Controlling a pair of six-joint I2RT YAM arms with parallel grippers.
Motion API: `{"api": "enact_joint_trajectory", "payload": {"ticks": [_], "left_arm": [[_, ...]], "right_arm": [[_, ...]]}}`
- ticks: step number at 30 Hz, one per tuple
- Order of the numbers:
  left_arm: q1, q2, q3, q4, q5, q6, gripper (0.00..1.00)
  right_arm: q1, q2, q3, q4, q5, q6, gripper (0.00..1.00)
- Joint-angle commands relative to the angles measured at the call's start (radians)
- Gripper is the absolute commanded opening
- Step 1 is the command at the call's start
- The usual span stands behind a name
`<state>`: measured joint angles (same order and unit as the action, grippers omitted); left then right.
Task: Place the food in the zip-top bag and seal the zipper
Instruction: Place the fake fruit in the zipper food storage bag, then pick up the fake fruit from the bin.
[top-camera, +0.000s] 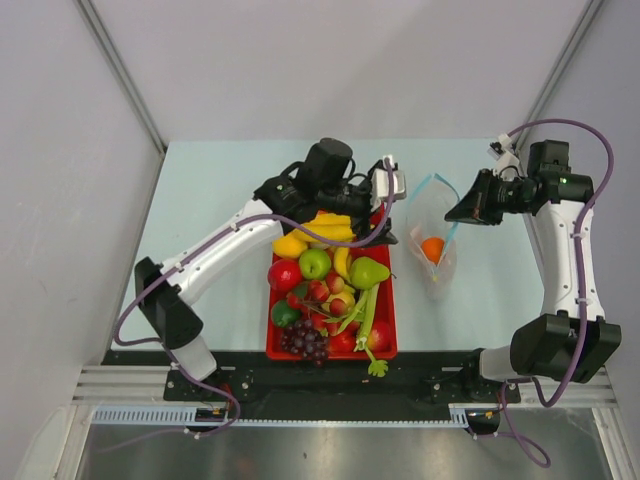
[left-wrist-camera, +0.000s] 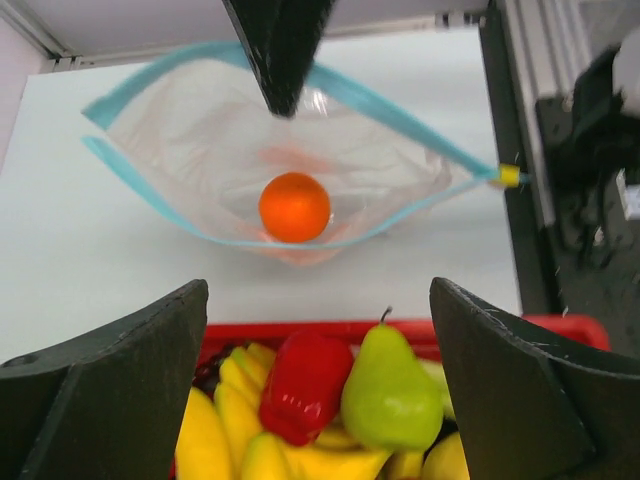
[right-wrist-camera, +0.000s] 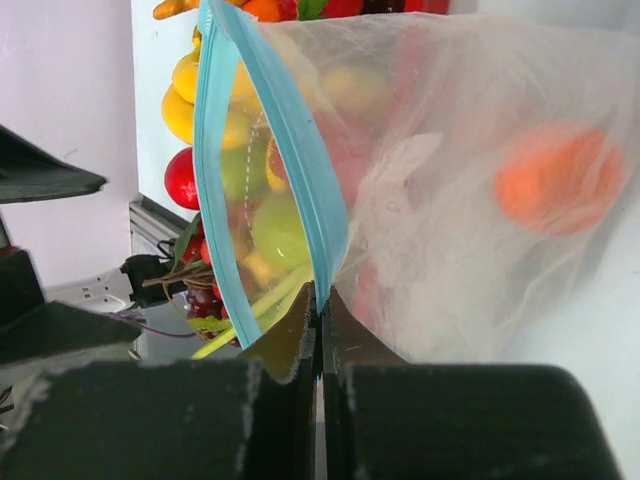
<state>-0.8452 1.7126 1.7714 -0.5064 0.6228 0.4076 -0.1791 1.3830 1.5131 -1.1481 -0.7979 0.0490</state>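
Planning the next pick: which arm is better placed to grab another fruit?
Left. The left hand is open over the fruit in the tray, beside the bag. The right hand is shut on the bag's rim, holding its mouth open.

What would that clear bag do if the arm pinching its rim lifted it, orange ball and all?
Probably flop: the zip-top bag looks like thin, wrinkled film, pinched at its rim by the right gripper. It would likely sag around the orange fruit, which looks round enough to roll to the lowest point.
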Motion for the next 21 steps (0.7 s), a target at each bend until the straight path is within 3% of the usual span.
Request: {"api": "enact_joint_trajectory", "payload": {"ticks": [1, 12, 21], "left_arm": [[0.006, -0.038, -0.12, -0.139, 0.002, 0.247, 0.95], [-0.071, -0.028, -0.282, -0.153, -0.167, 0.39, 1.0], [-0.098, -0.008, -0.351, -0.136, -0.205, 0.419, 0.91]], "right_arm": [[-0.003, 0.002, 0.038, 0.002, -0.024, 0.008, 0.0], [-0.005, -0.007, 0.022, 0.008, 0.002, 0.015, 0.0], [-0.003, -0.013, 0.009, 0.004, 0.011, 0.009, 0.0]]}}
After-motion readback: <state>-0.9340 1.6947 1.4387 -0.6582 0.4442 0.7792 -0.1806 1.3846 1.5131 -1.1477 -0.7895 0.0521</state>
